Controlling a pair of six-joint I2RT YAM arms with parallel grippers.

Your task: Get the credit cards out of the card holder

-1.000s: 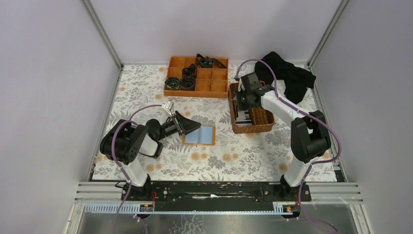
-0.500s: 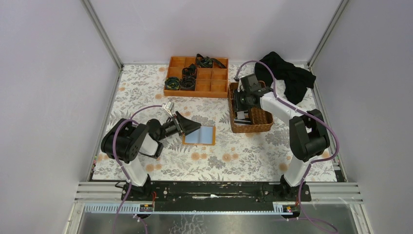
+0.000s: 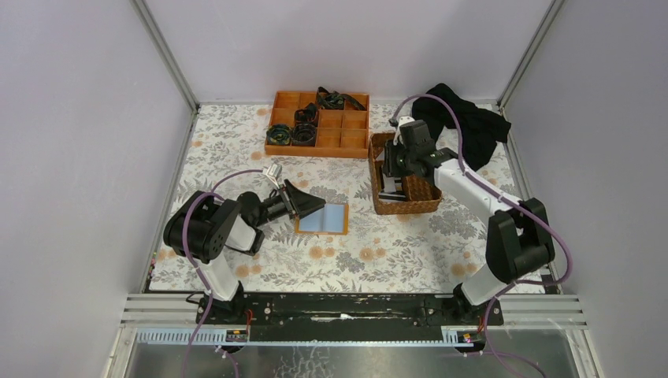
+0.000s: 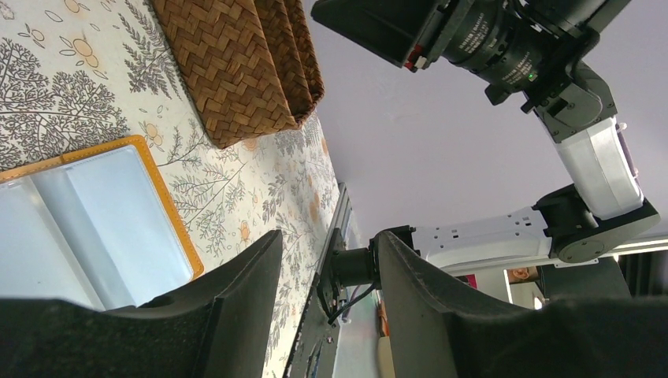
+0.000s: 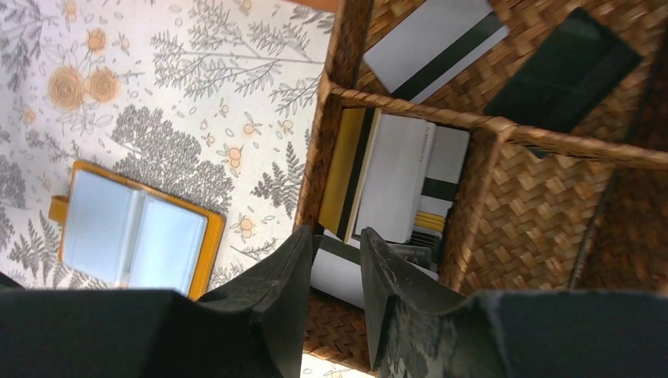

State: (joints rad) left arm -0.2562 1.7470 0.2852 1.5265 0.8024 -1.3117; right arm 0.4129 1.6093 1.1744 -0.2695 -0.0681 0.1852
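The card holder (image 3: pixel 323 219) lies open flat on the floral table, orange rim around pale blue pockets that show no card; it also shows in both wrist views (image 4: pixel 94 213) (image 5: pixel 134 236). My left gripper (image 3: pixel 306 201) is well above its back edge, open, with nothing between the fingers (image 4: pixel 327 244). My right gripper (image 3: pixel 391 168) hangs over the wicker basket (image 3: pixel 410 211), open and holding nothing (image 5: pixel 335 240). Several credit cards (image 5: pixel 394 185), white, yellow and dark, lie in the basket's compartments below it.
An orange compartment tray (image 3: pixel 319 124) holding black rings stands at the back, just left of the basket. A black cloth (image 3: pixel 465 122) lies at the back right. Enclosure walls stand close on both sides.
My right gripper went from shut to open over the basket and drew up; its arm swung right. The left arm and the card holder stayed put.
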